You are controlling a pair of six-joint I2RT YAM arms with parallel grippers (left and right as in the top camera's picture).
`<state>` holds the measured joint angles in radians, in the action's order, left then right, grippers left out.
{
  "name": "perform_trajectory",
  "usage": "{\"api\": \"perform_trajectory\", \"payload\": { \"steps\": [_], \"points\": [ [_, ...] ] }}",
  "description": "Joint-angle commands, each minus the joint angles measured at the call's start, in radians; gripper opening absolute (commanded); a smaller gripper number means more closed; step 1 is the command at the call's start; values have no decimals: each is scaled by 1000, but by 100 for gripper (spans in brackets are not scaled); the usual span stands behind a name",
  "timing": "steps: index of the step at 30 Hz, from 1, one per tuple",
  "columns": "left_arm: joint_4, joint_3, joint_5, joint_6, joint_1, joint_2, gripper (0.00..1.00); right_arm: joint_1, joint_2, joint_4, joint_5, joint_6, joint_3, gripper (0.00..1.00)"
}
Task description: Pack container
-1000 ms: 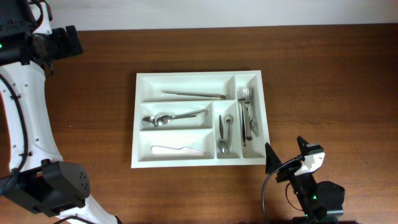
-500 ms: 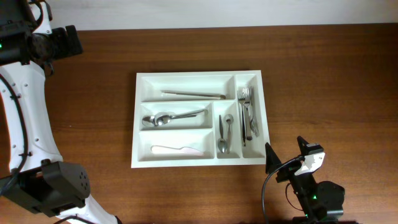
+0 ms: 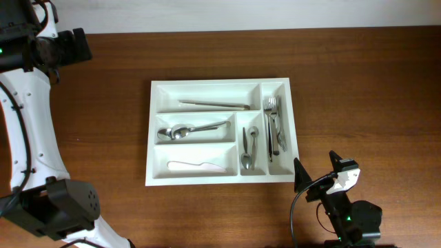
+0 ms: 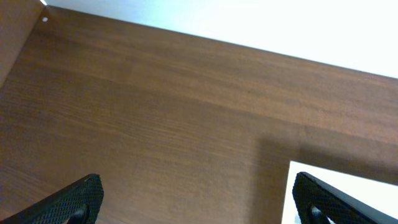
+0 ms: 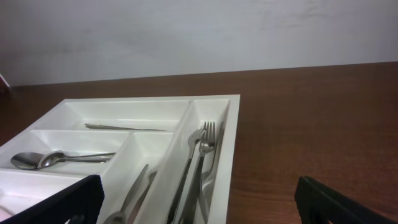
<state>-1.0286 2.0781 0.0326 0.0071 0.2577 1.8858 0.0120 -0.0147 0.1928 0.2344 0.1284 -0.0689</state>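
Note:
The container [image 3: 207,83] is a white cutlery tray in the middle of the brown table. It holds a slim metal piece [image 3: 215,105] in the top slot, spoons [image 3: 189,130] in the middle slot and a white knife [image 3: 196,166] in the bottom slot. Small spoons [image 3: 248,150] and forks [image 3: 273,127] lie in the two upright slots. My right gripper [image 3: 316,170] stands open and empty just off the tray's near right corner, facing the container [image 5: 233,143] and its forks [image 5: 202,149]. My left gripper [image 4: 199,199] is open over bare wood, with a container corner [image 4: 348,180] at its right.
The left arm [image 3: 69,47] reaches up along the table's left side to the far left corner. The right arm's base [image 3: 351,219] sits at the front edge. A pale wall [image 5: 199,31] rises behind the table's far edge.

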Motion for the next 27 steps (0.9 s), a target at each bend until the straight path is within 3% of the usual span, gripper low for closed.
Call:
{"api": "perform_trajectory", "payload": {
  "steps": [1,10,16,22,27],
  "points": [
    [-2,-54,-4,8,-32,-126,99,8,11,-3,-6,4,9,99],
    [16,-439,-10,9,-206,-568,99,8,11,-3,-6,4,9,99],
    [369,-893,-37,8,-255,-921,99,8,11,-3,-6,4,9,99],
    [880,-1466,-25,6,-264,-1315,99,8,11,-3,-6,4,9,99],
    [1041,-1757,-25,6,-264,-1554,99,8,11,-3,-6,4,9,99]
  ]
}}
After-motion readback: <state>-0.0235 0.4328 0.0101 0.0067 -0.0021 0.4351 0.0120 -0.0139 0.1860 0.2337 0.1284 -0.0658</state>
